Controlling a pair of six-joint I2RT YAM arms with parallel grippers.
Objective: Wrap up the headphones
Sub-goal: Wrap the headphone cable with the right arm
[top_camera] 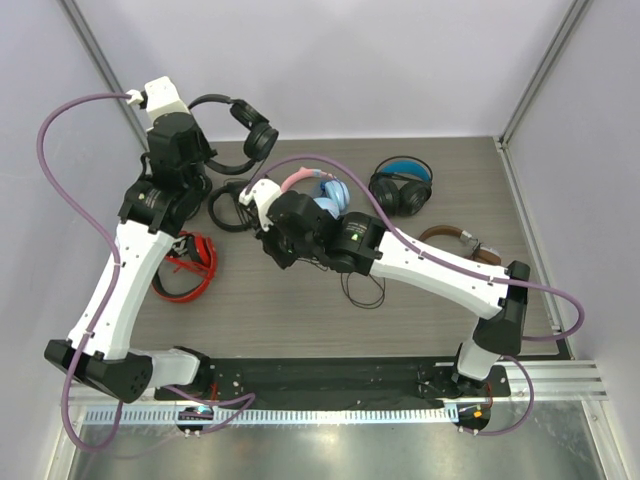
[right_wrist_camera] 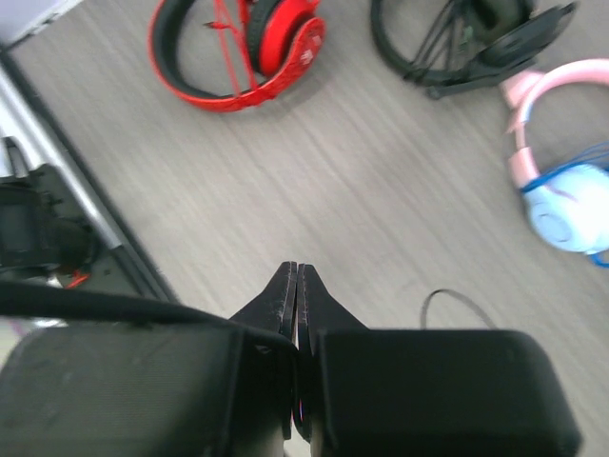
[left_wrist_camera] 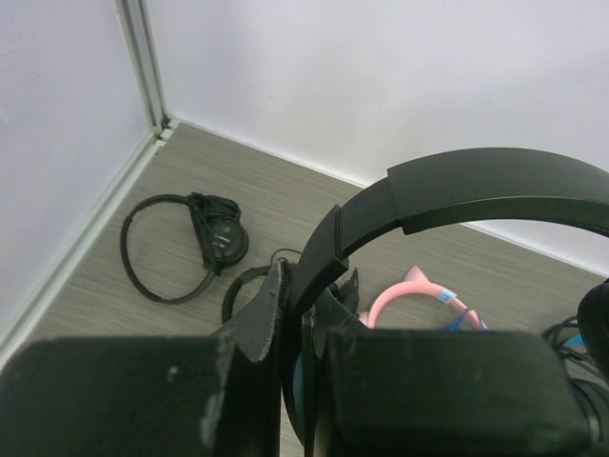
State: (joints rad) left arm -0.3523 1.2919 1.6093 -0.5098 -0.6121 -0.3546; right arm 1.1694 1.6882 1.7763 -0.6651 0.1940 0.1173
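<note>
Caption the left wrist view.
Left tool shut on the headband of the black headphones; a slim black pair and a pink pair lie on the table beyond.

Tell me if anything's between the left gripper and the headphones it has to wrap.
Nothing visible does. The left gripper is shut on the headband of the headphones, holding them up above the table. The pink pair and a slimmer black pair lie on the table beyond them.
</note>
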